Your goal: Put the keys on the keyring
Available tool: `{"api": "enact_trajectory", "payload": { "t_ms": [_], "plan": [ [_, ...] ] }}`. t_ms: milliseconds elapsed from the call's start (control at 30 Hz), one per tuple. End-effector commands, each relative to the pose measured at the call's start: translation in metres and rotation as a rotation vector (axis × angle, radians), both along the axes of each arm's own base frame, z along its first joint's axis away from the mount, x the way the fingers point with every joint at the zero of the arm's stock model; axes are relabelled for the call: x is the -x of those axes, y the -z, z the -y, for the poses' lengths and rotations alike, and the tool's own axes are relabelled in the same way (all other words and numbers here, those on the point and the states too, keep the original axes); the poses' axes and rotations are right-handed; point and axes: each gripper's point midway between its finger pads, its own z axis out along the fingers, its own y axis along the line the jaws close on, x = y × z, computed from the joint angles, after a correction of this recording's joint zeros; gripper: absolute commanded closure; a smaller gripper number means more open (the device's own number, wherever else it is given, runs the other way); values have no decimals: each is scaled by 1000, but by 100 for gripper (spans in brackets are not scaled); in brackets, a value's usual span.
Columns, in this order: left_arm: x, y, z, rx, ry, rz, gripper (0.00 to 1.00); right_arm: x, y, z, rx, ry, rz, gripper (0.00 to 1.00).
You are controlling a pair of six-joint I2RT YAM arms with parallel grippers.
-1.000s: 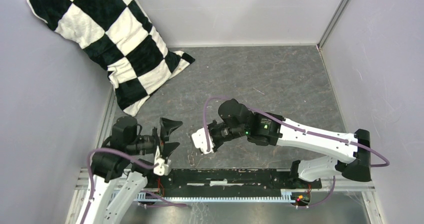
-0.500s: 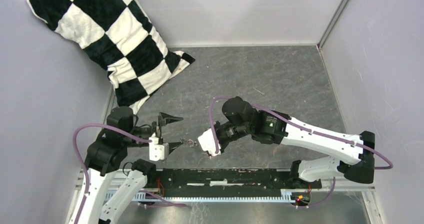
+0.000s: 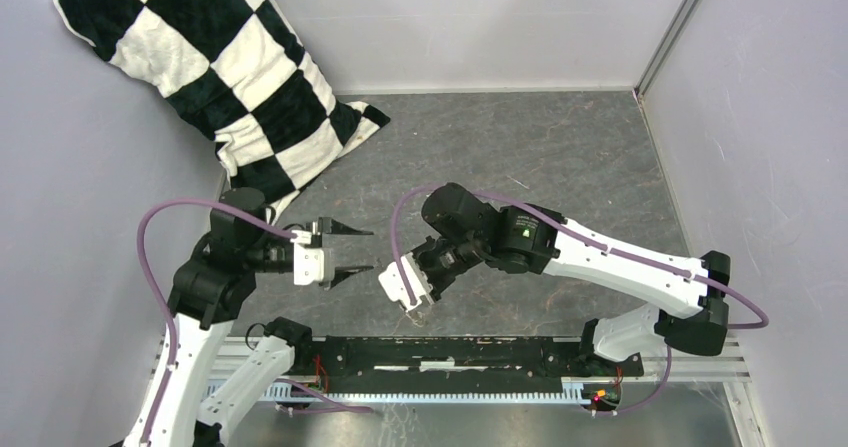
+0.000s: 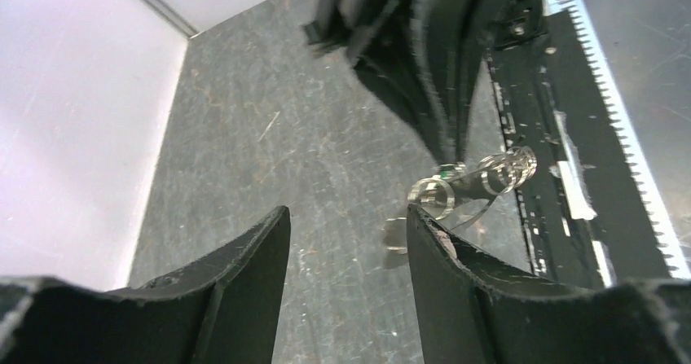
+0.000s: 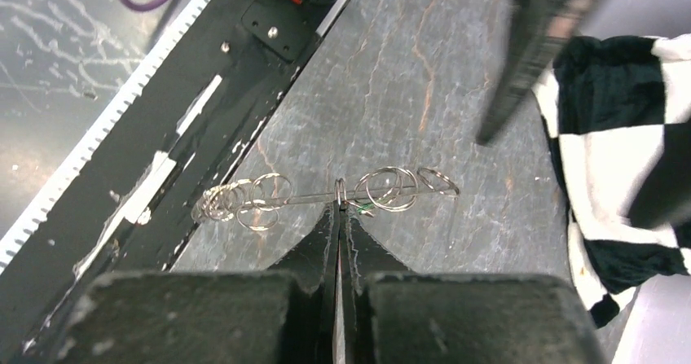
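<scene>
My right gripper (image 5: pixel 340 203) is shut on the keyring (image 5: pixel 310 196), a thin silvery wire held level above the grey floor. Several small silvery rings (image 5: pixel 244 201) hang along the wire on both sides of my fingertips. A speck of green (image 5: pixel 367 209) shows just right of the tips; the keys are otherwise hidden. In the left wrist view the keyring (image 4: pixel 477 181) hangs from the right gripper's dark fingers (image 4: pixel 440 71), just beyond my right-hand finger (image 4: pixel 444 254). My left gripper (image 4: pixel 344 213) (image 3: pixel 370 250) is open, with only floor between its jaws.
A black and white checkered pillow (image 3: pixel 230 87) leans in the far left corner. A black toothed rail (image 3: pixel 450 352) runs along the near edge under the keyring. Grey walls (image 3: pixel 760 117) close in the floor on three sides.
My left gripper has lifted, turned level and narrowed its jaws. The right arm has barely moved, still holding the keyring.
</scene>
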Motion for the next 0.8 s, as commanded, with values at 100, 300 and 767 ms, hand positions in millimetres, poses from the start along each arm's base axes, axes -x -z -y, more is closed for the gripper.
{"api": "enact_trajectory", "payload": {
  "t_ms": [100,300,767],
  "plan": [
    [-50,3,-2,-22,-177,-9,46,13,0,7,10,-87,64,100],
    [-61,37,11,6,-120,-30,44,29,10,-1,30,-163,64,100],
    [-78,0,-26,-48,-373,168,26,2,24,-19,-11,220,-118,100]
  ]
}}
